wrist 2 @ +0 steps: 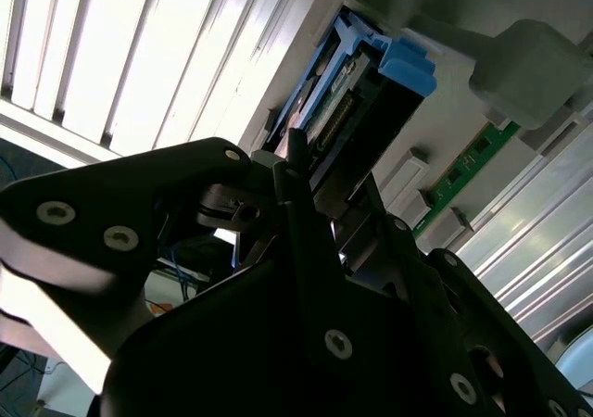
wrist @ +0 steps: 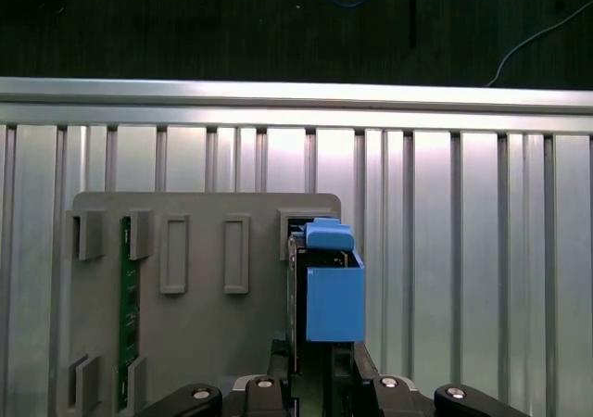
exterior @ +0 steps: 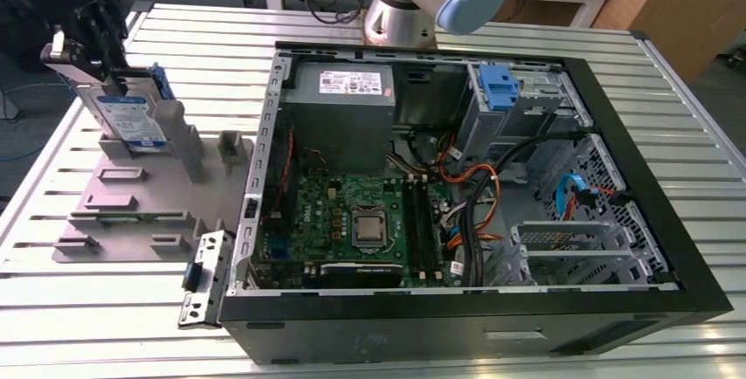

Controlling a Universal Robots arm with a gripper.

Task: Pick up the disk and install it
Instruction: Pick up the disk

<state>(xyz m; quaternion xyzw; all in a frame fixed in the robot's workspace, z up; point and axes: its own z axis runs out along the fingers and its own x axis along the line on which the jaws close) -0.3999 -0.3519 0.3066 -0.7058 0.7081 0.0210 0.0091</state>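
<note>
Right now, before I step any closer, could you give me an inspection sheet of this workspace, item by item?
Surface: slatted metal table, carrying a grey fixture plate and an open computer case.
Job's things: the disk stands upright in the fixture plate, outside the case.
Clutter: a loose metal bracket by the case's corner; a green circuit strip slotted in the plate.
Gripper: the gripper is at the disk's upper end.
Cables: orange and black wires and a blue cable inside the case.
Surroundings: the arm's base behind the case; wooden furniture beyond.
</note>
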